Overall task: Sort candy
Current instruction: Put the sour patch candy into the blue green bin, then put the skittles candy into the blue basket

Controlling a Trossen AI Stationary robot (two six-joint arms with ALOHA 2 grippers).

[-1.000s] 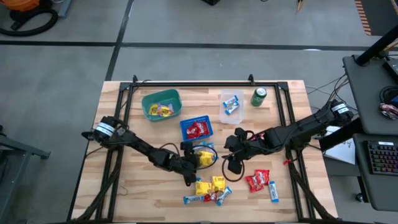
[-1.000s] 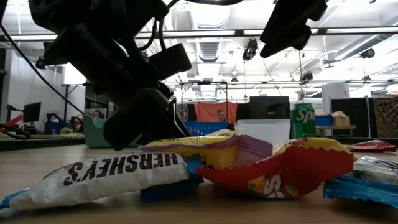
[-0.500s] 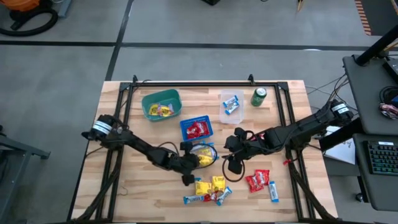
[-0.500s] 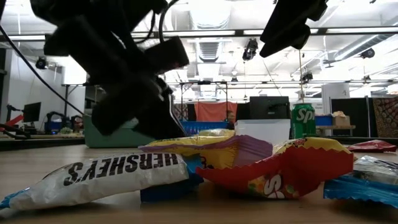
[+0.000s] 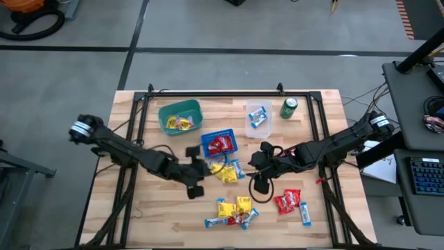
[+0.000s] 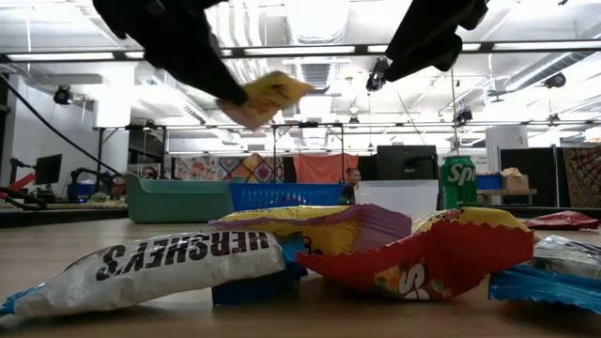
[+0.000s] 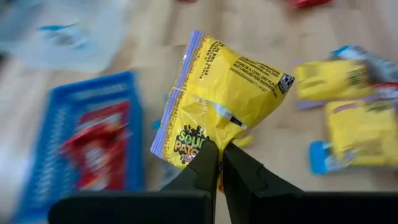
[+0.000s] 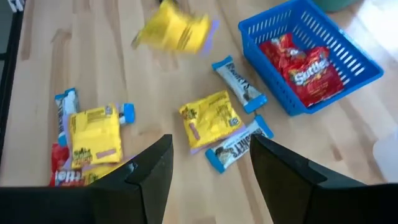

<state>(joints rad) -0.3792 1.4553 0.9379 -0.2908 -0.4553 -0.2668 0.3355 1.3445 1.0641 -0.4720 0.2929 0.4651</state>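
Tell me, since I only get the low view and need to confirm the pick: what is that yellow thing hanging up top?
Observer: A yellow Sour Patch packet. The left wrist view shows the left jaws shut on one edge of it.
Operator: Where does yellow go?
Observer: The high view shows yellow candy inside the green basket.
Operator: And the right arm?
Observer: Its jaws are open, above loose candies beside the blue basket.

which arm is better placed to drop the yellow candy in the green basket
Left. The left gripper already pinches the yellow candy in the air, nearer the green basket; the right gripper hangs open and empty.
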